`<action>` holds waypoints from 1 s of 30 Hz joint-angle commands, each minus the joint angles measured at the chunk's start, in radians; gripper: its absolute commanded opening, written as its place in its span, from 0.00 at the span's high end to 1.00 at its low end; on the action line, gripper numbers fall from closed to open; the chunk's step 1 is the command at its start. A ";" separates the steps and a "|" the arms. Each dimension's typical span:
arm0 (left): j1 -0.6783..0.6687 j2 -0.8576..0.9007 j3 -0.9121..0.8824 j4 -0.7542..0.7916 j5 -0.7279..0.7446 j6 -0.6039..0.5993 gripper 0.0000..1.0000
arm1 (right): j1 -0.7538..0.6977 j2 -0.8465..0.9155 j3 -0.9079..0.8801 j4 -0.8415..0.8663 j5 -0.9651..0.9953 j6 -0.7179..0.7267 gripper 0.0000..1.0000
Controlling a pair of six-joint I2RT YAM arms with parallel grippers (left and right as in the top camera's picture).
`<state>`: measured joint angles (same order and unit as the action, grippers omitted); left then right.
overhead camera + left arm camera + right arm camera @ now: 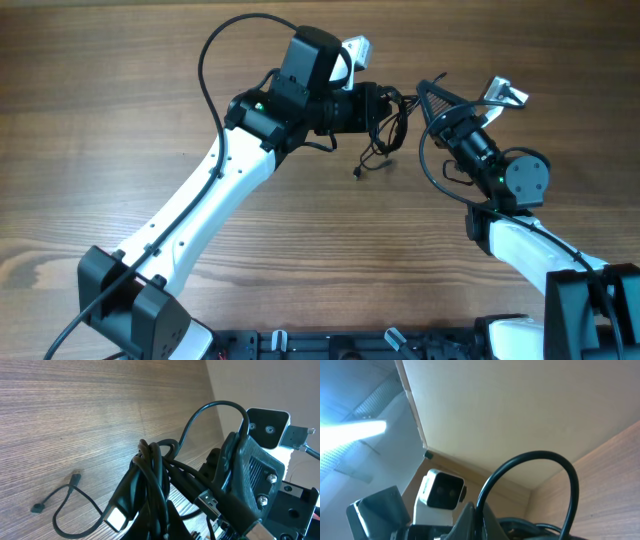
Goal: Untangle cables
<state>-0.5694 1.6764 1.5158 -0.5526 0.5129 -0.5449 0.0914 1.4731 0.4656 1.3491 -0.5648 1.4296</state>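
The cables point(392, 125) are a black knotted bundle held above the table between my two grippers. One loose end hangs down to a small plug point(357, 172) near the table. My left gripper point(384, 104) is shut on the bundle from the left. In the left wrist view the cables point(150, 472) run through its jaws, with a USB plug point(117, 518) and a loose loop point(70, 505) hanging above the wood. My right gripper point(428, 97) grips the bundle from the right, and it also shows in the left wrist view point(250, 480). In the right wrist view one cord point(535, 460) arches up from its jaws.
The wooden table point(120, 90) spreads round both arms. A thick black robot cable point(215, 45) loops above the left arm. A light wall point(520, 415) stands behind the table. The left arm's camera point(442, 491) faces the right wrist.
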 commanded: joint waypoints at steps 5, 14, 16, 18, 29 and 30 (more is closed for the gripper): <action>-0.013 0.009 0.006 -0.003 -0.039 -0.023 0.96 | 0.004 0.009 0.008 -0.032 0.020 0.061 0.96; -0.013 0.009 0.006 0.069 -0.104 -0.331 0.96 | 0.135 0.009 0.007 -0.298 -0.038 -0.147 0.96; -0.013 0.009 0.006 0.047 -0.130 -0.332 0.96 | 0.132 0.009 0.008 -0.256 -0.028 -0.148 0.95; -0.013 0.009 0.006 0.056 -0.160 -0.385 0.96 | 0.133 0.009 0.008 -0.253 -0.080 -0.196 0.93; -0.012 0.009 0.006 0.093 -0.324 -0.646 0.96 | 0.134 0.009 0.008 -0.455 -0.245 -0.589 0.34; -0.012 0.009 0.006 0.093 -0.324 -0.646 0.96 | 0.131 0.009 0.008 -0.453 -0.245 -0.605 0.24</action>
<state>-0.5758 1.6848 1.5139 -0.4904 0.2039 -1.1275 0.2066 1.4719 0.4778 0.9054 -0.7101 0.9764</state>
